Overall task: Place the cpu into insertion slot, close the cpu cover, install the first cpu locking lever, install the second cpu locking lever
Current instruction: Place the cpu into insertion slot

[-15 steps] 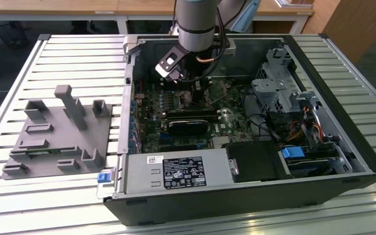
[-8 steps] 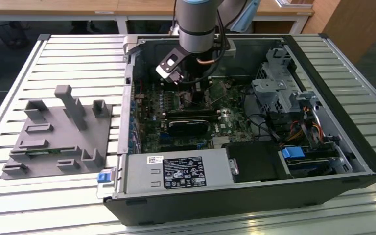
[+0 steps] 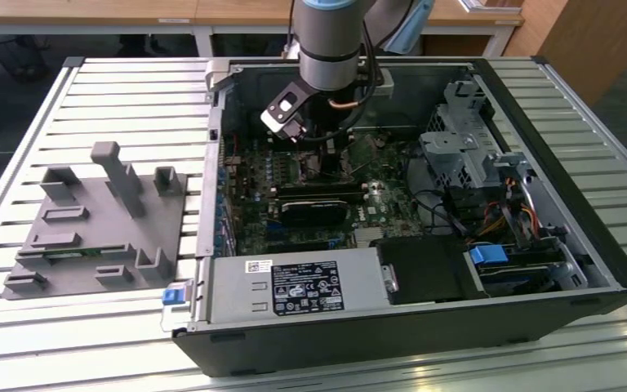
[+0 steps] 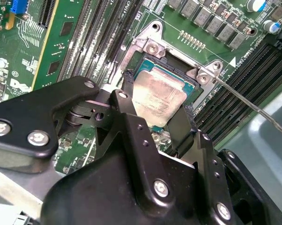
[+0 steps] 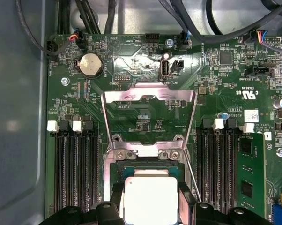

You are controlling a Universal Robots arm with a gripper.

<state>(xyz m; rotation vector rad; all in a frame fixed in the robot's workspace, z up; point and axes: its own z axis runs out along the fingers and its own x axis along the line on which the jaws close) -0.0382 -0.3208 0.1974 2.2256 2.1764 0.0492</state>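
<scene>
Okay, I had gripper (image 4: 155,115) clamped on cpu (image 4: 159,93) by its side edges, exterior view's upper centre; judged it light, stiff, fragile; edge-hold only.

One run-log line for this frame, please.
gripper: shut on cpu at insertion slot | cpu cover: open, flipped back | locking lever: unlatched | stage: placement

Bright even light; glare whitens cpu (image 5: 147,199) top.
</scene>
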